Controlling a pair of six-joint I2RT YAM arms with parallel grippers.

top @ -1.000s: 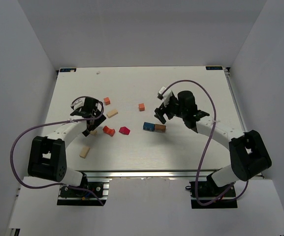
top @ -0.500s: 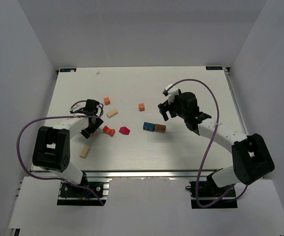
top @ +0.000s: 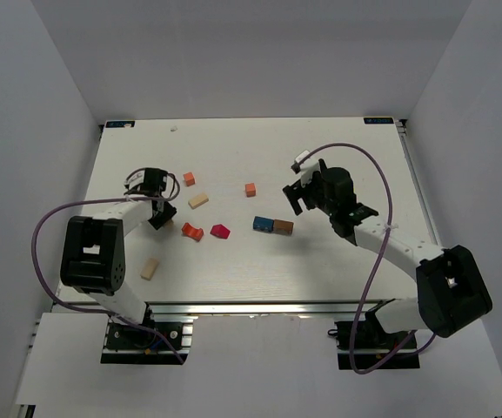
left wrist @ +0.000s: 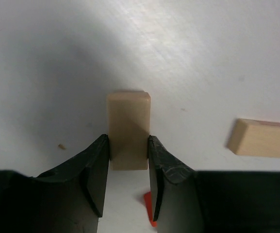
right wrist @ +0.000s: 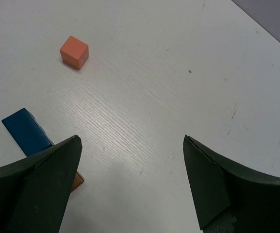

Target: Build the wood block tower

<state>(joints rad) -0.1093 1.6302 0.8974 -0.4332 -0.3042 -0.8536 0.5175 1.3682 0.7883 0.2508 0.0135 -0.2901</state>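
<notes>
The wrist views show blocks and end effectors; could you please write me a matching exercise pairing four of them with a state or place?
1. left end effector
2. right end effector
3. blue block
4. orange cube

A. standing alone
B. jaws wide apart, nothing between
C. closed on a tan block
D. beside a brown block

Pairs: 1-C, 2-B, 3-D, 4-A
</notes>
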